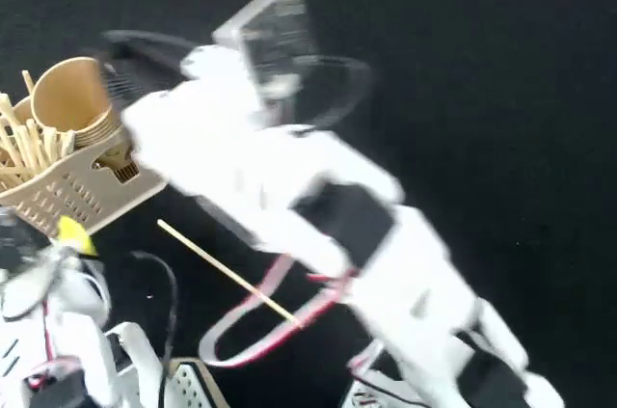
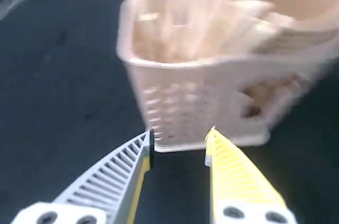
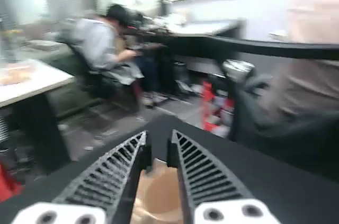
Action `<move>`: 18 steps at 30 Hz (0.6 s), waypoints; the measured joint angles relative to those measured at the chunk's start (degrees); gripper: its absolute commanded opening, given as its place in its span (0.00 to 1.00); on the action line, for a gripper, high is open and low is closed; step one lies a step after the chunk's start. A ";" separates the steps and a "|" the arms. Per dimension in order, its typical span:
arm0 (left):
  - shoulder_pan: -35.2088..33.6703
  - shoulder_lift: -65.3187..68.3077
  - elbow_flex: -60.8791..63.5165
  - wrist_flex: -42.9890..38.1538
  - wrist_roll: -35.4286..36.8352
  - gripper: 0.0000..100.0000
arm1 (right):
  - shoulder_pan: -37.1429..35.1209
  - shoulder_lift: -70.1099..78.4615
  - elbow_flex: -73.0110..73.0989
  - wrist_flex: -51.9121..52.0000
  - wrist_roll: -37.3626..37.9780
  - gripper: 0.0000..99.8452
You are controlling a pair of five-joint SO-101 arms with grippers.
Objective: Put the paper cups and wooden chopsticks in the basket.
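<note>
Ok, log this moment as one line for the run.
left pincer open at basket | right pincer raised, nothing held | one chopstick on table

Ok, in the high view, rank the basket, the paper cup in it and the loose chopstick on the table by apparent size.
1. basket, though cut by the frame edge.
2. paper cup.
3. loose chopstick: long, but thinnest by far.
</note>
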 measured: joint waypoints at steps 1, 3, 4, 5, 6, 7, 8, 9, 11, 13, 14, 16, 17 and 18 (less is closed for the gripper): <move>2.73 0.00 -1.85 1.85 -2.37 0.17 | 2.55 -1.49 -0.18 2.99 -0.09 0.06; 8.44 1.76 -5.10 6.42 -5.89 0.17 | 7.03 -3.60 -0.44 9.41 -0.09 0.06; 11.08 3.34 -6.51 8.44 -6.77 0.17 | 9.05 -4.31 -0.44 12.40 -0.09 0.06; 13.01 5.45 -7.82 10.11 -7.21 0.17 | 10.81 -4.92 -0.44 15.38 -0.09 0.06; 14.24 8.18 -8.97 11.16 -7.38 0.17 | 12.40 -5.36 -0.44 18.11 -0.09 0.06; 15.30 11.78 -10.29 11.69 -7.47 0.17 | 13.80 -5.71 -0.44 20.40 -0.09 0.06; 16.53 15.74 -11.43 12.13 -7.38 0.17 | 15.38 -6.07 -0.44 22.42 -0.09 0.06; 17.49 20.22 -12.84 12.40 -7.30 0.17 | 16.79 -6.42 -0.44 24.09 -0.09 0.06; 20.13 29.89 -15.12 12.92 -6.24 0.17 | 19.69 -6.95 -0.44 26.81 -0.09 0.06; 24.26 39.38 -16.09 13.01 -5.71 0.17 | 21.71 -7.38 -0.44 29.98 -0.09 0.06; 26.99 44.04 -16.26 12.92 -5.54 0.17 | 22.51 -7.38 -0.44 31.56 -0.09 0.06; 33.32 51.69 -16.26 12.40 -5.54 0.18 | 24.26 -7.38 -0.44 34.37 -0.09 0.06; 37.10 54.68 -16.18 12.31 -5.45 0.18 | 25.05 -7.38 -0.44 35.60 -0.09 0.06; 40.97 56.35 -16.35 12.04 -5.45 0.18 | 25.85 -7.38 -0.44 36.84 0.62 0.06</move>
